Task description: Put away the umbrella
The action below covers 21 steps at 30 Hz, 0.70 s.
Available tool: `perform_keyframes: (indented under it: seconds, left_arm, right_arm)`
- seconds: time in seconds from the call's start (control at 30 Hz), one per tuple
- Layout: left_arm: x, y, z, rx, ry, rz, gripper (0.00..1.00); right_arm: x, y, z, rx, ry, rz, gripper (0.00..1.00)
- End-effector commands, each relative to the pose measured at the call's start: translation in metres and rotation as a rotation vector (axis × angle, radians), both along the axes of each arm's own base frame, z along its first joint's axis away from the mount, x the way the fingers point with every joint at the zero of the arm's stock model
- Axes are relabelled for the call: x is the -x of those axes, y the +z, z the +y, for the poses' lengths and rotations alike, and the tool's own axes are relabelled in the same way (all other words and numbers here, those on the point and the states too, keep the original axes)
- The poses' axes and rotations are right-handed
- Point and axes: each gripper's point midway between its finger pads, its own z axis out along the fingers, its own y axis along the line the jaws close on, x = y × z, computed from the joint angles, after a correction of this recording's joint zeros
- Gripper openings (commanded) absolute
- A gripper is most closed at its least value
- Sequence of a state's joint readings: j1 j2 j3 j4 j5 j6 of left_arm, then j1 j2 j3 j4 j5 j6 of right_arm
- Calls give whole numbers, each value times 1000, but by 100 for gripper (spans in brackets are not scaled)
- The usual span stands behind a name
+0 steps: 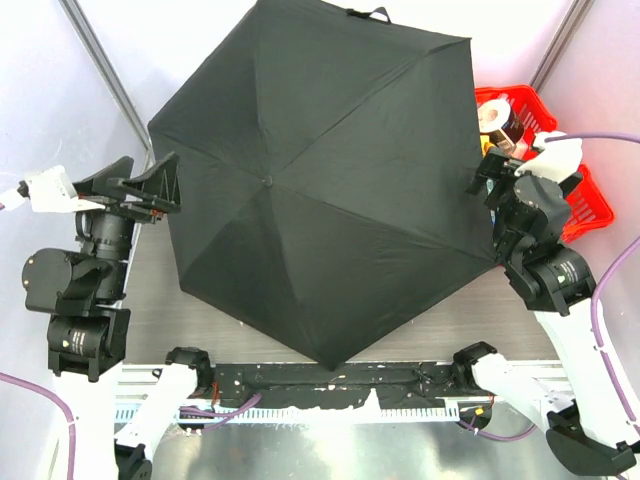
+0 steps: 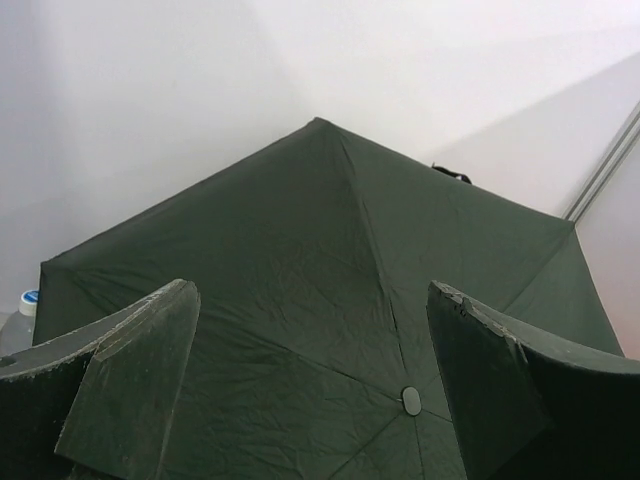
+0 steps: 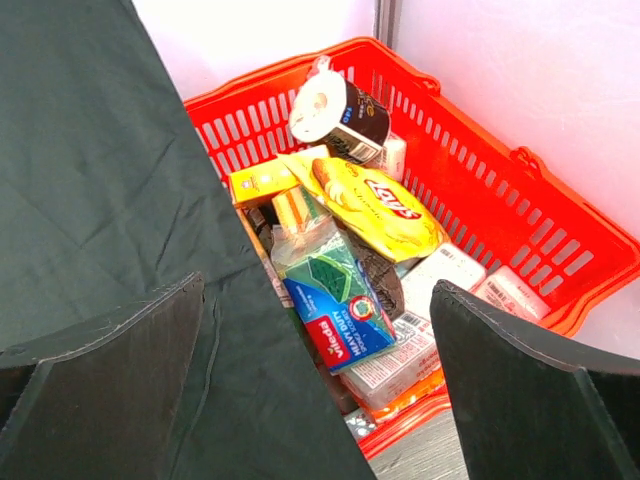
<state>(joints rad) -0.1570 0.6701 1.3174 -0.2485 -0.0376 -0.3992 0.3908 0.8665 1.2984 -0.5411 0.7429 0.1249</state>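
With left end effector (image 1: 165, 185) and right end effector (image 1: 486, 172) wide and empty, a nudged umbrella (image 1: 310, 180) could shove the right-hand basket (image 1: 592, 212).

The open umbrella (image 1: 310, 180) hides its own underside, most of the table (image 1: 470, 322) and part of the red basket (image 1: 598, 212).

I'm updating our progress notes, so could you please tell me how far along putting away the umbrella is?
Done: nothing yet. The umbrella is fully open, its canopy spread over the table. In hand: nothing. The left pincer and the right pincer both stand open at opposite edges of the canopy, gripping nothing. Left: everything, namely collapsing the umbrella, bundling it up and stowing it.
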Motion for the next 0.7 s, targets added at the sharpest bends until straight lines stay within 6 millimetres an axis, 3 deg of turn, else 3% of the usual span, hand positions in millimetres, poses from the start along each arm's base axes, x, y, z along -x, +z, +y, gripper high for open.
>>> perform_keyframes:
  seconds: [0.0, 0.1, 0.13, 0.23, 0.33, 0.43, 0.57, 0.67]
  left_arm:
    - [-8, 1, -14, -41, -65, 31, 100]
    - [-14, -4, -25, -52, -122, 71, 99]
    - [-15, -5, -29, -54, -142, 83, 100]
    - [-18, -10, -44, -52, -224, 117, 100]
    - [-24, -17, -65, -67, -344, 171, 100]
    - [-24, -21, -89, -86, -488, 233, 100]
    - [-21, -21, -117, -92, -685, 297, 99]
    - [-17, -17, -137, -76, -790, 305, 99]
  right_arm:
    - [-16, 10, -2, 26, -60, 15, 99]
    - [-29, 9, -10, 30, -114, 32, 99]
    - [-43, 2, -25, 8, -138, 55, 99]
    - [-73, -8, -41, -163, -17, 65, 98]
    - [-94, -10, -44, -304, 82, 36, 97]
    - [-113, -35, -72, -323, -14, 103, 95]
    - [-110, -74, -129, -269, -203, 234, 92]
    - [-112, -97, -128, -273, -170, 307, 90]
